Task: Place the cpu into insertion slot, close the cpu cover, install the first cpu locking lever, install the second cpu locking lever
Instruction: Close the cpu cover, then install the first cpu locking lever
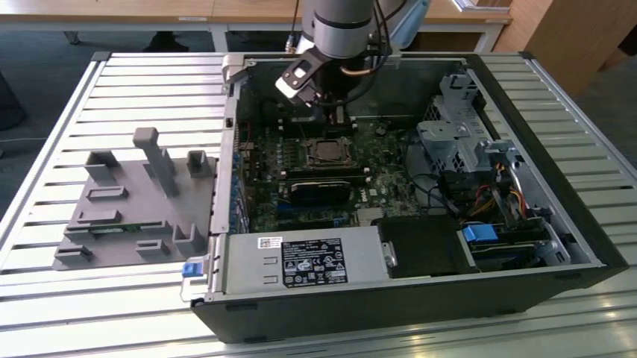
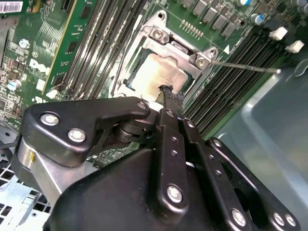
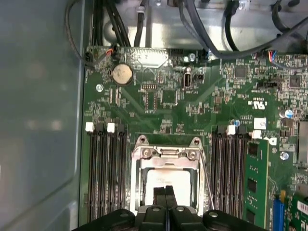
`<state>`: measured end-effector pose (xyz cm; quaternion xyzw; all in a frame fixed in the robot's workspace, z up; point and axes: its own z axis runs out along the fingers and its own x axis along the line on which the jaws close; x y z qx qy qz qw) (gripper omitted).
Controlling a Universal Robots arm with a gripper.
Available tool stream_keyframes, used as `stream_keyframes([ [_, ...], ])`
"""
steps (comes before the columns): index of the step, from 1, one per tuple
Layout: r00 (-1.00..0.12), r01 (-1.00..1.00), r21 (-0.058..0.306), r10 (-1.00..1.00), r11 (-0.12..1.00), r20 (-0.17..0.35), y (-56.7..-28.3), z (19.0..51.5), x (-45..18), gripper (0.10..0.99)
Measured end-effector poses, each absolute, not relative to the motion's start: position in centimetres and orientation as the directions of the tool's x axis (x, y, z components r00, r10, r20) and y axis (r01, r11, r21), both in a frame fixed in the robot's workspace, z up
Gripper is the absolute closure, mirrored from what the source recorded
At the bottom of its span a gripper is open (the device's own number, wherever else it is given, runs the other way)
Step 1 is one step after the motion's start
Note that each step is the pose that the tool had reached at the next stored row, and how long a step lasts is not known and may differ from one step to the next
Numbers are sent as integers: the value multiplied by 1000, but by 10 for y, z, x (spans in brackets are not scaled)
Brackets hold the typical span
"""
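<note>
The cpu lies flat in its insertion slot on the green motherboard, its pale metallic top also showing in the second wrist view. The silvery cpu cover lies down around it, framing the chip. A thin metal locking lever sticks out from one corner of the socket, and it runs along the cover's side in the first wrist view. My gripper hangs just above the chip with its black fingers pressed together and nothing between them. In the exterior view the socket sits just below the gripper.
Black memory slots flank the socket on both sides, and a green card stands beside one bank. The open case holds a power supply, a drive cage and cables. A grey fixture lies on the slatted table at the exterior view's left.
</note>
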<state>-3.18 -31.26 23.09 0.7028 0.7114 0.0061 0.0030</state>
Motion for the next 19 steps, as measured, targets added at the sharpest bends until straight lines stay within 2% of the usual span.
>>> stream_keyframes([
  [14, -12, 1000, 13, 1000, 12, 4, -313, 235, -36, 980],
  [19, -12, 1000, 13, 1000, 12, 4, -313, 249, -36, 980],
])
